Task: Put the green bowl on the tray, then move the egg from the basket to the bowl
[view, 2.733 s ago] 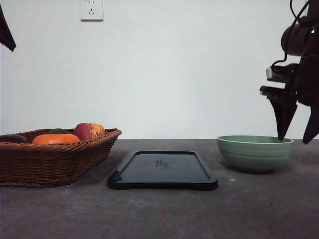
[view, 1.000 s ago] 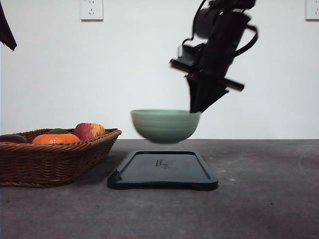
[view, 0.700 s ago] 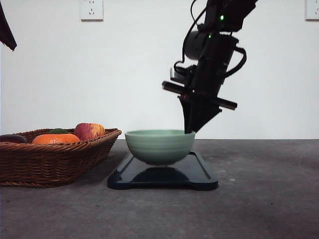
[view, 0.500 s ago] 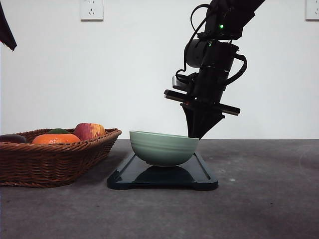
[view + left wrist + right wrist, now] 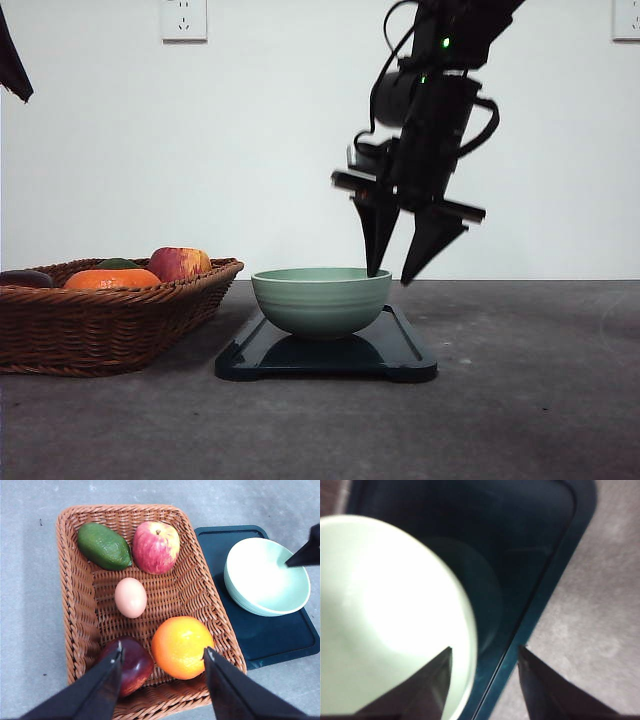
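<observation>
Now green bowl (image 5: 321, 300) upright on tray (image 5: 405, 355), right gripper (image 5: 391, 272) fingers (image 5: 374, 245) apart.

Green bowl (image 5: 321, 299): pale sage, faint ridges, upright and empty, seated on the tray (image 5: 405, 358), near its middle. Tray: dark navy, glossy, low rim, flat on the table just right of the basket (image 5: 100, 325). Basket: brown wicker, slanted sides, at the table's left edge. Egg (image 5: 130, 597): pale tan, lying on its side mid-basket, apart from the fruit around it.
</observation>
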Robot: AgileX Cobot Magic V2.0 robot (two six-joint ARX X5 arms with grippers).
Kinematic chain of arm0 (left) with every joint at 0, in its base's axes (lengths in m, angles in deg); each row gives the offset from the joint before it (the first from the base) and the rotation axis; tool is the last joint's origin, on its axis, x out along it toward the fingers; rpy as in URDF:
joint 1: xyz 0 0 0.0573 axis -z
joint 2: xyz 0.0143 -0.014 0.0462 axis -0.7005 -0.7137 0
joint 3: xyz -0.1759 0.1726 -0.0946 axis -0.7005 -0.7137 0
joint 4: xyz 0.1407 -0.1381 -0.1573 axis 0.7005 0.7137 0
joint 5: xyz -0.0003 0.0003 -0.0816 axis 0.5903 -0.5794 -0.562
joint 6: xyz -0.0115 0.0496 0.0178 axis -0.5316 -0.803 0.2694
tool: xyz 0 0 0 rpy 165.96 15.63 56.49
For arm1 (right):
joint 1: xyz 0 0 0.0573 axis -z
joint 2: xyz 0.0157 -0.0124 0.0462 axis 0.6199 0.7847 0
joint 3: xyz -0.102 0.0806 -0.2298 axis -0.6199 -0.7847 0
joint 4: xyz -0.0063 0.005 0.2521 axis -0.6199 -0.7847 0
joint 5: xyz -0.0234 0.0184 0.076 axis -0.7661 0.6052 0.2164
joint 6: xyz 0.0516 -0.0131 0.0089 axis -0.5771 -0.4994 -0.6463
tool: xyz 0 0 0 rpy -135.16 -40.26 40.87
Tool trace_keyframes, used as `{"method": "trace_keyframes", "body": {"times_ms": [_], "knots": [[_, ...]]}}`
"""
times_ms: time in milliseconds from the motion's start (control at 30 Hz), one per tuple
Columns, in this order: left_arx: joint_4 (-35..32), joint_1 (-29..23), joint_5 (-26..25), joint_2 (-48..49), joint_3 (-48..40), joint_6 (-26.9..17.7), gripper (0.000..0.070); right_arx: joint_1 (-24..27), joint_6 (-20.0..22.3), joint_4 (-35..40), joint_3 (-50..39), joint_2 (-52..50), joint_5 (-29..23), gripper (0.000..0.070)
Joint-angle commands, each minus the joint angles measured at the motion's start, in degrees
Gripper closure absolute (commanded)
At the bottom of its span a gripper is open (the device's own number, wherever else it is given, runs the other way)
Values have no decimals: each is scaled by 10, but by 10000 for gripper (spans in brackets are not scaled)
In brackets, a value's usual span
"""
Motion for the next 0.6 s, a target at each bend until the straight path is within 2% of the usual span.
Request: {"method": "trace_keyframes", "body": {"times_ms": [0, 200, 433, 567], "knots": [[-2, 2, -3, -3, 14, 0, 385, -3, 8, 0, 17, -21, -1, 427], [0, 2, -3, -3, 14, 0, 385, -4, 10, 19, -5, -91, -3, 427], [0, 2, -3, -3, 14, 1, 385, -5, 10, 216, -201, -241, 0, 428], [-1, 2, -3, -3, 14, 6, 385, -5, 23, 293, -314, -328, -1, 428]]}}
